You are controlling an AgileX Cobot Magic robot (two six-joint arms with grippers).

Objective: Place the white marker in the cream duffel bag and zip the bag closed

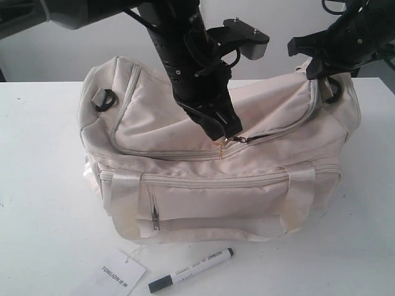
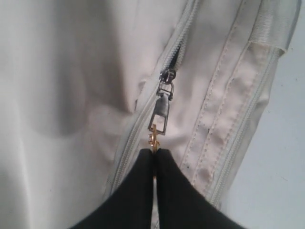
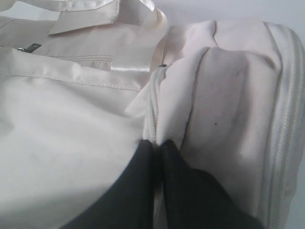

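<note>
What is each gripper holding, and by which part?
Left gripper: the cream duffel bag's gold zipper pull, pinched at its lower tip. Right gripper: a fold of the bag's fabric beside the zipper at its end. The white marker lies unheld.

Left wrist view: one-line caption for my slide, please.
Left gripper pinches the gold zipper pull on the cream duffel bag.
</note>
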